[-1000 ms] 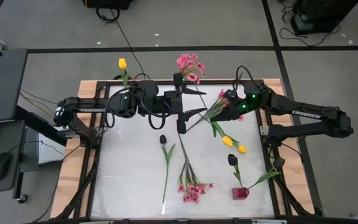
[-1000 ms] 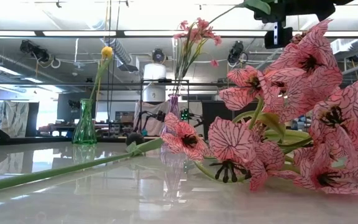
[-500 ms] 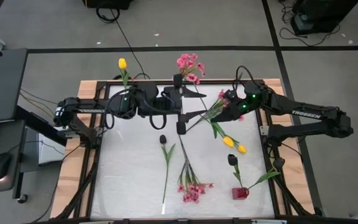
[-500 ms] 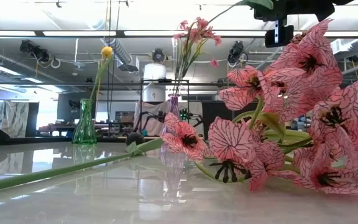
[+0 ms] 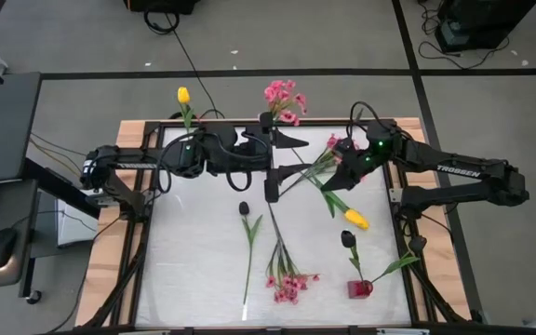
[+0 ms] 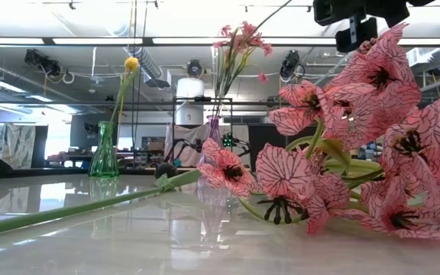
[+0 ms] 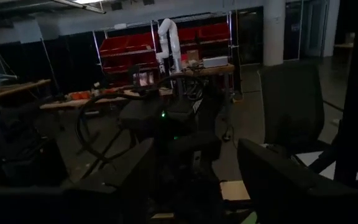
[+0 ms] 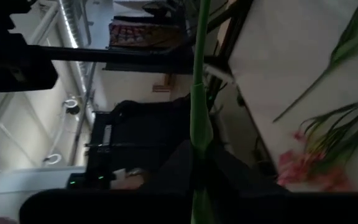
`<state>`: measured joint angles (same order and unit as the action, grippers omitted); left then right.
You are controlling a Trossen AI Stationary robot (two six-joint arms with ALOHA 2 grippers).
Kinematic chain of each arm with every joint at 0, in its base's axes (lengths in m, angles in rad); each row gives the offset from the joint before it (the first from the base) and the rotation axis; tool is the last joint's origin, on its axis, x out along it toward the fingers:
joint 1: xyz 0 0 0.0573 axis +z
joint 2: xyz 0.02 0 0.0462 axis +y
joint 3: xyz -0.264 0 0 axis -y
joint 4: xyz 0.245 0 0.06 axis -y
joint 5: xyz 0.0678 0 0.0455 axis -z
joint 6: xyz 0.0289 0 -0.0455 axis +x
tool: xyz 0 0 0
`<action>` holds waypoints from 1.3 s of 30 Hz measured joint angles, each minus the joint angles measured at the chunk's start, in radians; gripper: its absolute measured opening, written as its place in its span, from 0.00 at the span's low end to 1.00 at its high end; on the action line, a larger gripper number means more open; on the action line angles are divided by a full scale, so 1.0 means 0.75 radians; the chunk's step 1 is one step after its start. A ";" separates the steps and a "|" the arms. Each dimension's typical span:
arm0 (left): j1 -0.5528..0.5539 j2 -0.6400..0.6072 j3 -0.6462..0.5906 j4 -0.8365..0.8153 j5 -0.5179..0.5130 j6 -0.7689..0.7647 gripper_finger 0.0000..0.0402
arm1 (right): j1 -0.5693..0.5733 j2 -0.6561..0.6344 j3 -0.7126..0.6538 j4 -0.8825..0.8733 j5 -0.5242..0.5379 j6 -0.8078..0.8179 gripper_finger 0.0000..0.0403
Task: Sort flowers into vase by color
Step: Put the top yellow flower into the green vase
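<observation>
You can see the right gripper's (image 5: pixel 342 167) fingertips from above, and closer up in the right wrist view, where the two dark fingers (image 8: pixel 229 171) are pinched tight on a smooth green stem (image 8: pixel 200 118) that runs straight up between them. From above, that stem slants from the gripper towards the middle of the white table (image 5: pixel 194 242), and a yellow tulip (image 5: pixel 355 220) with a broad leaf sits just below the gripper; whether it hangs or lies flat you cannot tell. The left gripper (image 5: pixel 282 154) reaches in at the table's far edge with its jaws spread wide and nothing between them; its wrist view is too dark to add much beyond the blunt finger outlines. In the low view a big spray of veined, papery pink petals (image 6: pixel 373 137) crowds the lens and hides most of the table's right side. Farther back stand a ribbed green glass vase (image 6: pixel 104 153) with one yellow bloom and a slim clear vase (image 6: pixel 213 131) holding pink sprigs. A dark tulip (image 5: pixel 244 208) on a thin stem, another pink spray (image 5: pixel 288 284), and a second dark tulip (image 5: pixel 347 239) near a small red vase (image 5: pixel 359 288) lie on the glossy tabletop.
</observation>
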<state>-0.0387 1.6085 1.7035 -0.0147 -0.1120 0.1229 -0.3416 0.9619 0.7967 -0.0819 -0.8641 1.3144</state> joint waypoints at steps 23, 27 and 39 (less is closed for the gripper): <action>0.003 0.000 0.000 0.003 0.000 -0.007 0.58 | 0.000 0.000 0.000 0.234 -0.317 0.600 0.11; 0.004 0.000 0.000 0.003 0.000 -0.007 0.58 | 0.000 0.000 0.000 0.324 -0.339 0.699 0.11; 0.004 0.000 0.000 0.003 0.000 -0.008 0.58 | 0.001 0.000 0.000 0.434 -0.329 0.836 0.11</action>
<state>-0.0360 1.6085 1.7035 -0.0123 -0.1120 0.1170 -0.3411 0.9619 0.7967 0.2439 -1.1109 1.9413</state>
